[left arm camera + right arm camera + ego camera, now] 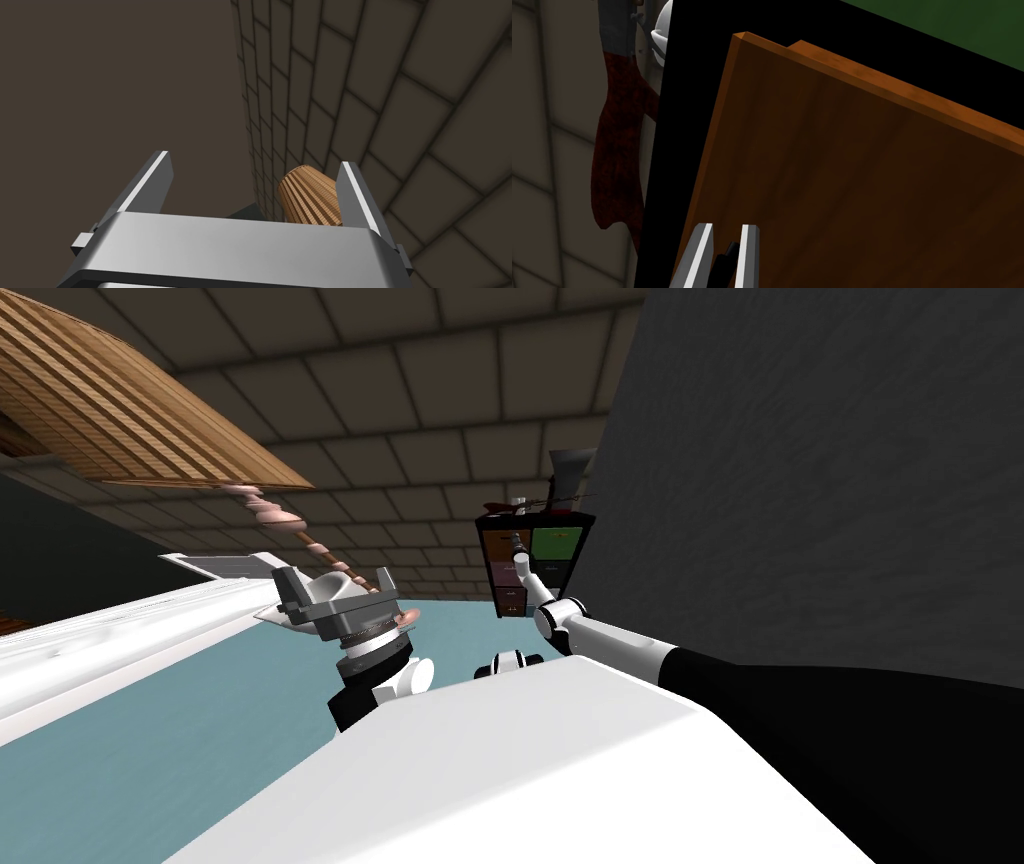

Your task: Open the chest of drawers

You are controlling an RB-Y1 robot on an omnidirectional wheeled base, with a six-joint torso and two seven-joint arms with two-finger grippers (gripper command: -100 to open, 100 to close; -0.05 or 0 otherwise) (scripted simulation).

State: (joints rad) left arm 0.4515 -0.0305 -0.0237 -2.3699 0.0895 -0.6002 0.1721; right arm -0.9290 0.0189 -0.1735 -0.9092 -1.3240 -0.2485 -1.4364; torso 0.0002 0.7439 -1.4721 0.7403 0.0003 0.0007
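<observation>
The chest of drawers [536,558] is a small black frame with drawer fronts in several colours, standing against the dark wall. My right arm reaches out to it, and my right gripper [518,544] is at the upper brown drawer. In the right wrist view the brown drawer front [852,175] stands a little proud of the black frame [677,100]. There my right gripper [728,229] has its fingers close together on a small dark handle [727,254]. My left gripper [335,593] is raised to the left, away from the chest; in its own view the left gripper [255,160] is open and holds nothing.
A gun-like thing with a dark red stock lies on top of the chest, and small objects with a dark vase [570,473] stand there too. A dark grey wall [820,468] is close on the right. A ribbed wicker lampshade [130,408] stands on a pink beaded stem at the left. White furniture [100,638] borders the teal floor [200,718].
</observation>
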